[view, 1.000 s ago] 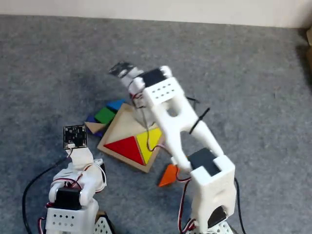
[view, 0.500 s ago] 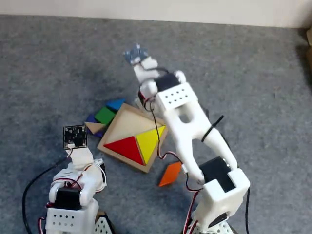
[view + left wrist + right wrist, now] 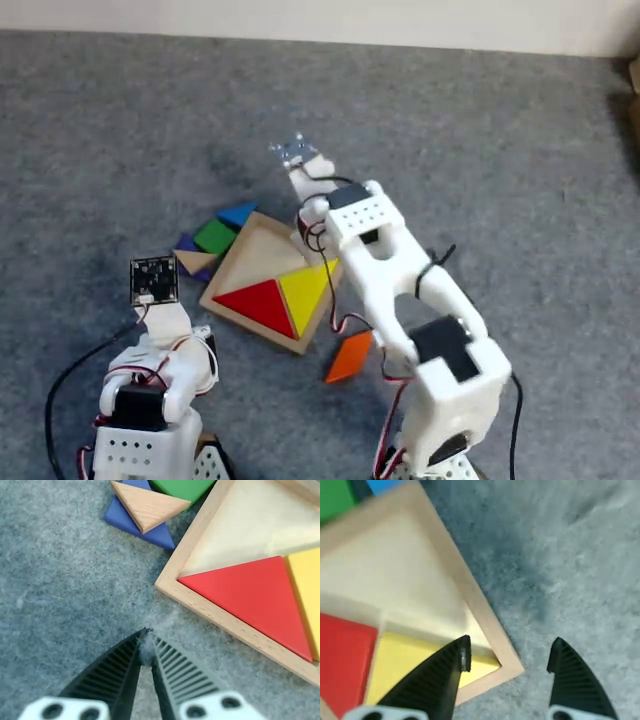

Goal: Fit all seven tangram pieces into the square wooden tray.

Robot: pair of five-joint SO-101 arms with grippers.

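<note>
Right gripper (image 3: pixel 511 645) spread wide above the wooden tray (image 3: pixel 465 587) corner

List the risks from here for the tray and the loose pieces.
1. The open right gripper straddles the tray rim by the yellow piece; lowering may knock the tray askew.
2. The orange piece lies close beside the right arm; a swing could sweep it away.
3. The wooden triangle overlaps the dark blue piece, so a grasp may drag both.
</note>
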